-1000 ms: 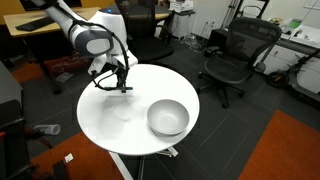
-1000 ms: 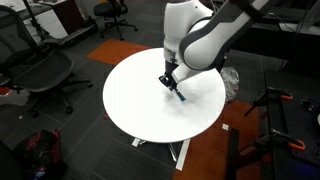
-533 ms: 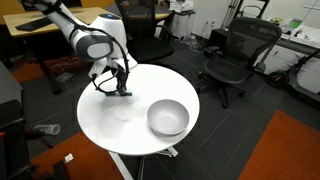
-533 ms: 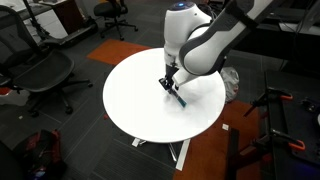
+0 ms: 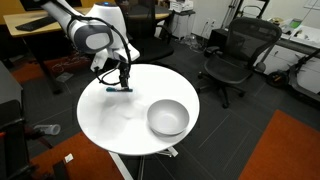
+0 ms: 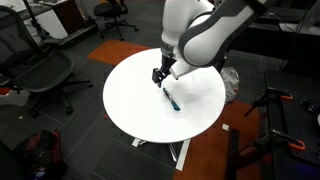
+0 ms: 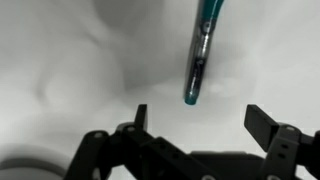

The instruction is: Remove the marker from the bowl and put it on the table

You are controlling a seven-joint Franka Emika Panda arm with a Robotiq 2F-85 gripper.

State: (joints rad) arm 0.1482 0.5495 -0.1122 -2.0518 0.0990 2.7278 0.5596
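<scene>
Marker (image 6: 171, 99) is now lying flat on the table (image 6: 135, 100); half a second back it was still pinched at the surface. The gripper (image 6: 157, 76) is lifting clear and no longer touching it. In the wrist view the jaws are standing wide with nothing between them, and the gripper (image 7: 200, 122) is hovering over the marker (image 7: 202, 50). The bowl (image 5: 168, 118) is sitting empty, well apart from the marker (image 5: 119, 90). Judging the release done and the task all but complete. Only the arm's retreat is left, provided the marker is not rolling.
</scene>
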